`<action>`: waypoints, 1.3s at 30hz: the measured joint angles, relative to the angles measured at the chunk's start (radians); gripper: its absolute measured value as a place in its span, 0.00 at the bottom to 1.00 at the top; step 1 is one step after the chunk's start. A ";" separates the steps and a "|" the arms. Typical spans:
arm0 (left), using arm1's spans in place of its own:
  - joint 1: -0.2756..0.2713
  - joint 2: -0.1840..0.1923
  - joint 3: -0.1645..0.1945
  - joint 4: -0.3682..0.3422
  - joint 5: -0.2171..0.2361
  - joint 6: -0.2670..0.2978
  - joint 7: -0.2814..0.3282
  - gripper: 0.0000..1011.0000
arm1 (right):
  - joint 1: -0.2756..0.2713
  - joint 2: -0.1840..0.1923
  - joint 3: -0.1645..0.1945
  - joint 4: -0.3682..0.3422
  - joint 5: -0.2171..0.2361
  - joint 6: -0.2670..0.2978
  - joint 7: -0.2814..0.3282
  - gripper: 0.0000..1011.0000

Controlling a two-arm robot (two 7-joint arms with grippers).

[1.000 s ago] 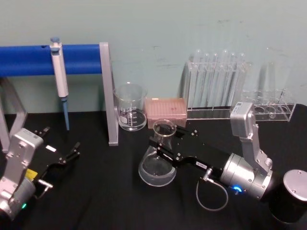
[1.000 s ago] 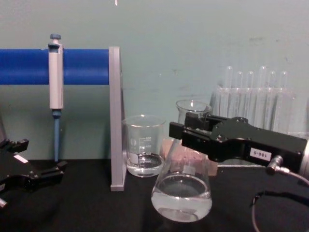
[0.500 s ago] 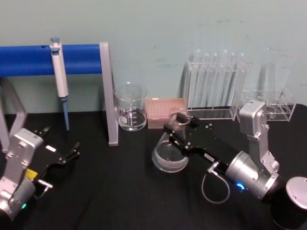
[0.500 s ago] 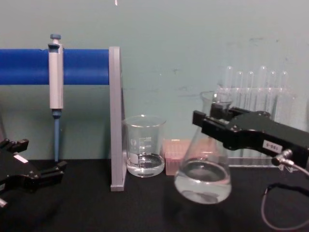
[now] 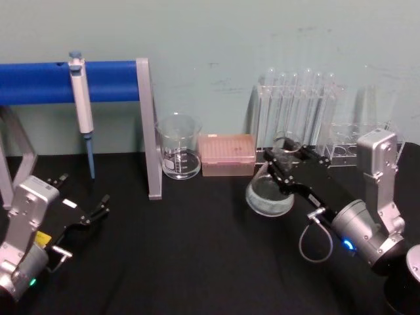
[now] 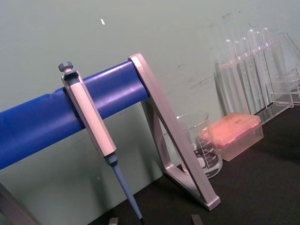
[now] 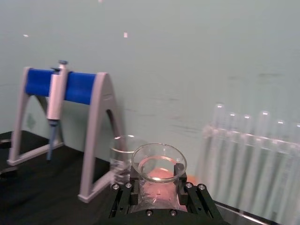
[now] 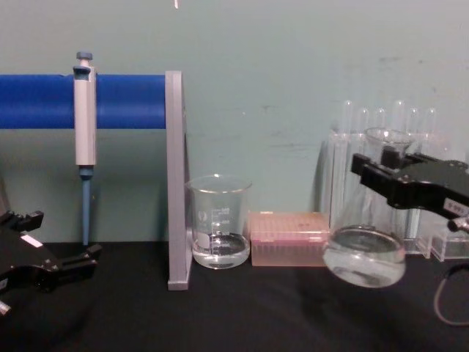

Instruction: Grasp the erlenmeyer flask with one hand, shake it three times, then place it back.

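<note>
One step looks done: the head view has the right gripper (image 5: 287,159) clamped on the neck of the erlenmeyer flask (image 5: 268,195), with the left gripper (image 5: 80,209) parked at the left, jaws spread. The right wrist view confirms that pinch. The chest view shows the flask tilted, lifted off the table (image 8: 220,315), so finishing the shakes and setting it back likely remain.
</note>
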 joint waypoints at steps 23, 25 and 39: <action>0.000 0.000 0.000 0.000 0.000 0.000 0.000 0.99 | -0.025 -0.024 0.108 0.003 -0.055 0.036 -0.060 0.45; 0.000 0.000 0.000 0.000 0.000 0.000 0.000 0.99 | -0.022 -0.026 0.108 0.006 -0.058 0.036 -0.052 0.45; 0.000 0.000 0.000 0.000 0.000 0.000 0.000 0.99 | 0.000 -0.044 0.078 0.023 -0.073 0.039 0.043 0.45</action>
